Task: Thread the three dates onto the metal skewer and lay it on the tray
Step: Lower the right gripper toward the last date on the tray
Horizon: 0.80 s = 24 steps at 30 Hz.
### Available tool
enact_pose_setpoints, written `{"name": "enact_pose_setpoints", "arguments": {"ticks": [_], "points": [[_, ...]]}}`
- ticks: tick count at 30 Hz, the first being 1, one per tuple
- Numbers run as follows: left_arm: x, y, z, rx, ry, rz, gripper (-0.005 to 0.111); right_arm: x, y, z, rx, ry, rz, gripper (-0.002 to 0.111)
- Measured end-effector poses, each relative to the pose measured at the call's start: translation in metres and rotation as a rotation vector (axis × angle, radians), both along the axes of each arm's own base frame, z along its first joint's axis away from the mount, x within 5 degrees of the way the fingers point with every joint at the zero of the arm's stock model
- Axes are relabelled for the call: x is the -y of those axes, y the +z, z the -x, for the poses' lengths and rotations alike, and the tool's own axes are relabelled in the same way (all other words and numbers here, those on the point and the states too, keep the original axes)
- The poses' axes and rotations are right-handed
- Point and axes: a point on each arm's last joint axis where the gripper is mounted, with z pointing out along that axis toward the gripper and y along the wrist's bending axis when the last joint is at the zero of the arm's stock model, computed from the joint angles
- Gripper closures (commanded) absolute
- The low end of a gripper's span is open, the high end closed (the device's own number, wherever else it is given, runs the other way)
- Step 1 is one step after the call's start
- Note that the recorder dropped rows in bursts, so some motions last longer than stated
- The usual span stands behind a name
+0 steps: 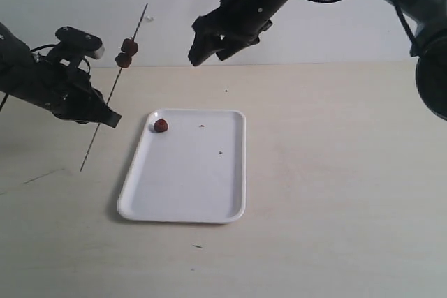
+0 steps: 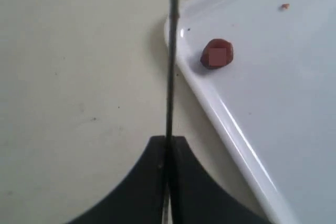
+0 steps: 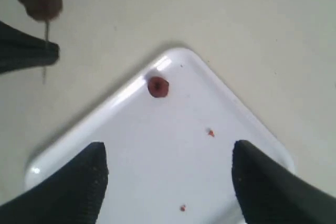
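**Two dates skewered, one left on the tray**

Two dates (image 1: 127, 53) sit high on the metal skewer (image 1: 112, 92), which the left gripper (image 1: 98, 113) pinches tight, tilted above the table (image 1: 335, 172). The third date (image 1: 160, 125) lies in the white tray's (image 1: 209, 204) far left corner. Raised above the tray, the right gripper (image 1: 206, 47) hangs with fingers spread, empty.
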Motion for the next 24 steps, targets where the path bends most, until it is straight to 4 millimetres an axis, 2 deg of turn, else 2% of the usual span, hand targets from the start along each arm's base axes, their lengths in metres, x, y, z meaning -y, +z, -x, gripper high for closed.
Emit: {"name": "enact_pose_setpoints", "arguments": {"ticks": [5,9,12,15,24], "points": [[-0.016,0.004,0.000,-0.135,0.042,0.067,0.107,-0.044,-0.017,0.012,0.044,0.071,0.173,0.044],[-0.029,0.006,0.006,-0.256,0.031,0.082,0.107,-0.081,-0.036,0.019,0.085,0.115,0.181,0.044],[-0.035,0.007,0.008,-0.307,0.022,0.084,0.107,-0.101,-0.053,0.023,0.095,0.134,0.180,0.044],[-0.039,0.008,0.008,-0.317,0.040,0.085,0.107,-0.110,-0.071,0.024,0.084,0.148,0.197,0.044],[-0.049,0.008,0.003,-0.298,0.122,0.092,0.107,-0.105,-0.102,0.011,0.127,0.084,0.275,0.044]]}}
